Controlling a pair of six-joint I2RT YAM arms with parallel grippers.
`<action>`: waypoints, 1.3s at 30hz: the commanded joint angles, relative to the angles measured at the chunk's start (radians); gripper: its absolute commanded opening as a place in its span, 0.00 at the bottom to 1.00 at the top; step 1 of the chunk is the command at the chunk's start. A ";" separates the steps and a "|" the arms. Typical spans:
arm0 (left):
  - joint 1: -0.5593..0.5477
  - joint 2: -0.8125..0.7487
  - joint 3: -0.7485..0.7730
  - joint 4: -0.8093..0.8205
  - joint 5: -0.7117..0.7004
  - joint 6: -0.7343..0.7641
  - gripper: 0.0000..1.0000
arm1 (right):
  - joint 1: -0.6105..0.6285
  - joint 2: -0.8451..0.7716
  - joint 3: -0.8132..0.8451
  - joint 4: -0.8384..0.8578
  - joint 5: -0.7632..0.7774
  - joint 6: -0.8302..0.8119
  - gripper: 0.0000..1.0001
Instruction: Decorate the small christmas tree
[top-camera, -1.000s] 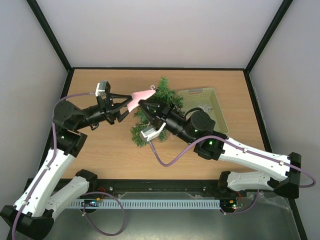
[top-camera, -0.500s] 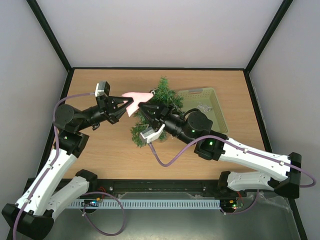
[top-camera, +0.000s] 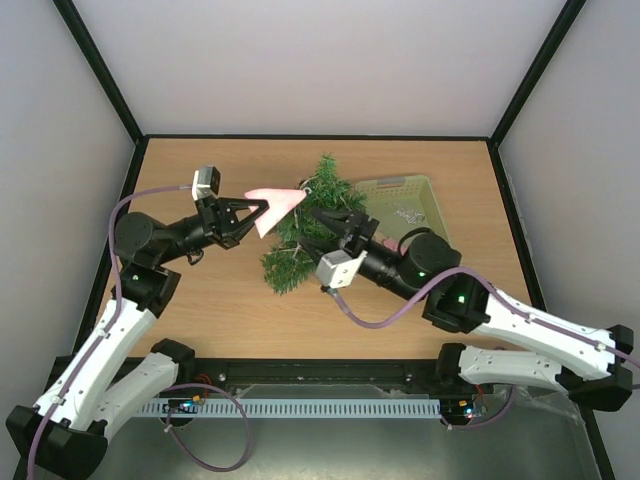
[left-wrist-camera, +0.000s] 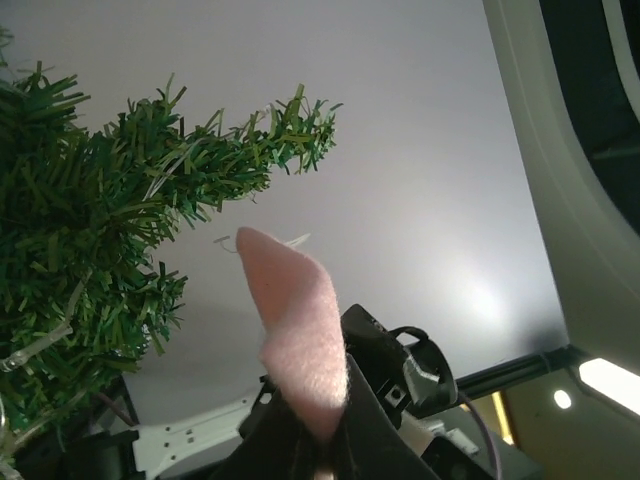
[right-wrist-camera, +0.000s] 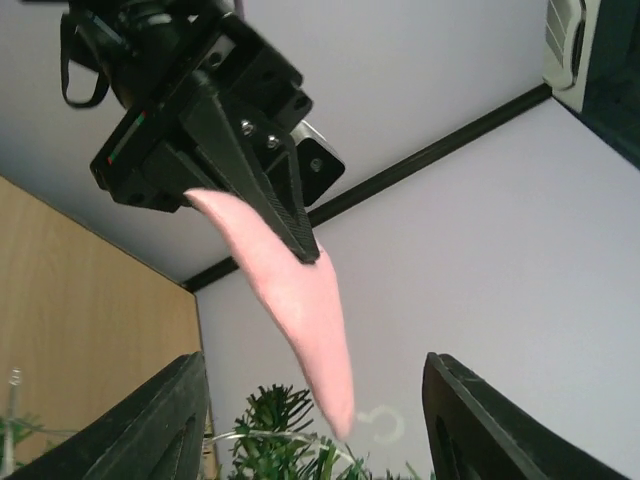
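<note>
Note the left hand (top-camera: 252, 212) clenched on the broad end of a pink felt ornament (top-camera: 276, 200), narrow tip and small pale hook (right-wrist-camera: 380, 425) pointing at the upper branches of the small christmas tree (top-camera: 295, 240). Find that tree at the middle of the counter (top-camera: 200, 300), just beside the pale green basket (top-camera: 400, 182), top toward the far edge; standing or leaning, hard to tell from above. Note also the right hand (top-camera: 335, 213) released, fingers spread wide and grasping nothing, low by the foliage and facing the ornament. Probably the hanging step, so aim the hook, not the felt: bring the loop over a stiff outer twig near the top, lower until caught, and only then loosen the grip. Move slowly, minding bristly needles apt to snag felt and a light tree apt to tip under a sideways push. Use the free right hand to steady a branch or the trunk if needed, and avoid crossing the two hands' paths in that tight gap.
</note>
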 joint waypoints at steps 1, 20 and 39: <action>0.011 -0.026 0.039 -0.053 0.029 0.127 0.02 | 0.008 -0.089 -0.022 -0.044 -0.021 0.326 0.59; 0.052 -0.088 0.141 -0.647 0.097 0.693 0.02 | 0.008 -0.296 -0.156 -0.016 0.128 0.831 0.98; 0.051 -0.072 0.075 -0.731 0.100 0.665 0.02 | 0.008 -0.278 -0.172 -0.012 0.155 0.880 0.98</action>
